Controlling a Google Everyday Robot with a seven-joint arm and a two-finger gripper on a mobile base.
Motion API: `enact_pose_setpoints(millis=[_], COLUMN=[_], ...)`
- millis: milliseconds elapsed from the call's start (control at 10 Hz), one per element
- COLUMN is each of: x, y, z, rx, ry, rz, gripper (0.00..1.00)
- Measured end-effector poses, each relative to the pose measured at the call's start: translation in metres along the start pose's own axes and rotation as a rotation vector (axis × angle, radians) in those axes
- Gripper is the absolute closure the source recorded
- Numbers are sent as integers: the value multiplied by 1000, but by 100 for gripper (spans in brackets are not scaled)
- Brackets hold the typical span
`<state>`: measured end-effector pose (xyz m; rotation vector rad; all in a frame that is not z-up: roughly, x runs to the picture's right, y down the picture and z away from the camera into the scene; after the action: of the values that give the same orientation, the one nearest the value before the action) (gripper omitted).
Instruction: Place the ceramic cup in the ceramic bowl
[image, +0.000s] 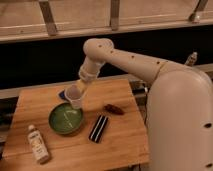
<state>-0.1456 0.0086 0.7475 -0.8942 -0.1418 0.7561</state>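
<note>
The ceramic cup (75, 97) is a small pale tumbler held in my gripper (78, 90), tilted, just above the far right rim of the ceramic bowl (65, 119). The bowl is a round green dish with pale streaks, sitting on the left half of the wooden table (120, 137). My white arm reaches in from the right and bends down to the cup. The gripper is shut on the cup.
A white labelled bottle (38, 144) lies at the front left. A dark striped flat object (99, 128) lies right of the bowl. A small dark red object (113, 108) lies further right. A blue object (63, 94) peeks out behind the cup.
</note>
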Motion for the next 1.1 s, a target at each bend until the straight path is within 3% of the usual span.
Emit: enact_pose_setpoints(millis=[100,300,600,800,1100], x=[-5,-14,-7,-4,-9], y=[9,36,38,29,3], z=[6,40,93,103,98], rx=[-11,-67,-131,-133,-95], ry=[7,62,170,192,178], rz=[-21,-91,-130,-127,-113], gripper=[100,100,100,100,100])
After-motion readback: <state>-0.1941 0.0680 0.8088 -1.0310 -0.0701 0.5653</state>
